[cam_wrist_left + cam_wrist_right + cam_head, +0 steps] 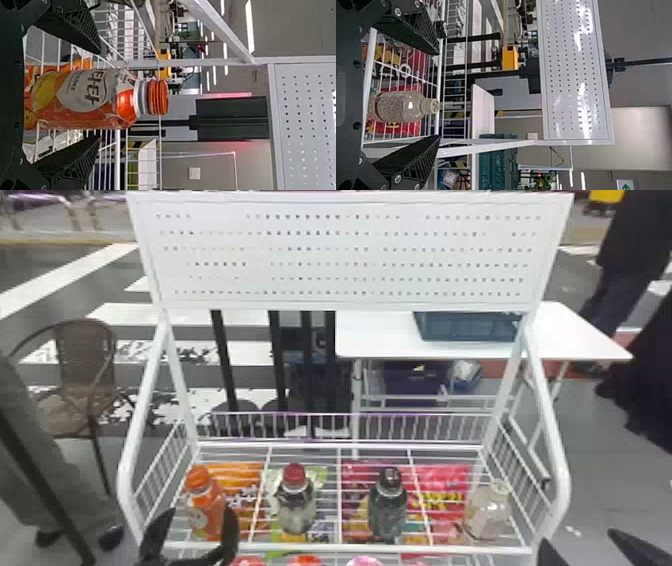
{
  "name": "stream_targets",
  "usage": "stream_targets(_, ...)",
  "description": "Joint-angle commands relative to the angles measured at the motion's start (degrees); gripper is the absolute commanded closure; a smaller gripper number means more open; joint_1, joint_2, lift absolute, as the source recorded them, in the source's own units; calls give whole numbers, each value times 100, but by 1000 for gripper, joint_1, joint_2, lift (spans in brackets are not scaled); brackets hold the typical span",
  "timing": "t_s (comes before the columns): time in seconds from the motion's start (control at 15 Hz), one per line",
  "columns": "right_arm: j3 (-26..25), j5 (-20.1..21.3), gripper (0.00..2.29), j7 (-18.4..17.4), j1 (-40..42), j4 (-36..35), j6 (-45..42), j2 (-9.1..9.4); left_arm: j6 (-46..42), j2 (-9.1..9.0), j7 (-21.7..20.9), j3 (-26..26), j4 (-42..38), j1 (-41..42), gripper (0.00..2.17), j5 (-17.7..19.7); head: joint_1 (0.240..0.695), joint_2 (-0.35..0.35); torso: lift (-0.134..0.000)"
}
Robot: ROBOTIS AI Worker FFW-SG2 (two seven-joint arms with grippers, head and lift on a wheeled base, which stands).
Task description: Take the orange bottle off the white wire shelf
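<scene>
"Orange bottle (205, 510), live from the white wire shelf (350, 547): it's upright at the left end, orange cap on top. What are the left jaws (200, 512) doing?"

"Wide apart! One black finger to either side of the bottle, and in the left wrist view I can see a gap between each fingertip and the bottle's sides. No grip on it."

"Where do they sit against it?"

"Down by the lower body, well under the cap. Whether the tips are level with the bottle or just short of it, I can't tell."

"And the arm?"

"In from the bottom edge of the head view, at the front of the shelf, fingers pointing forward at the bottle and spread sideways across it."

"Over to the right jaws (579, 537)!"

"Open too, holding nothing, low beyond the shelf's right front corner in the head view. From the right wrist view, the clear bottle (401, 107) appears between the fingers, farther off."

"Who else is on the wires?"

"From left to right after our orange one: the red-capped bottle (295, 510), the dark bottle (388, 505), then that clear one at the right end, all standing. Bright snack bags (442, 490) show through the wires."
</scene>
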Motion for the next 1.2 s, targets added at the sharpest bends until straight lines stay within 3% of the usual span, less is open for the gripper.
stream_targets(0.0, 0, 8, 151, 0, 7, -8, 0, 5, 15, -7, -22, -10, 285, -258, 147, 23, 499, 0, 0)
stream_targets(0.47, 0, 8, 151, 0, -1, 27, 0, 5, 15, 28, -84, -125, 970, -786, 154, 164, 499, 0, 0)
stream_targets(0.73, 0, 8, 151, -9, -28, 62, 0, 5, 33, 55, -119, -125, 865, -742, 417, 243, 499, 0, 0)
stream_targets(0.87, 0, 8, 151, -9, -28, 62, 0, -4, 15, 72, -119, -125, 812, -733, 421, 269, 499, 0, 0)
stream_targets(1.0, 0, 8, 151, -9, -28, 71, 0, -4, 33, 90, -92, -133, 742, -707, 613, 313, 499, 0, 0)
stream_targets(1.13, 8, 16, 151, -18, -36, 80, 0, -4, 85, 99, -119, -133, 619, -645, 616, 348, 499, 0, 0)
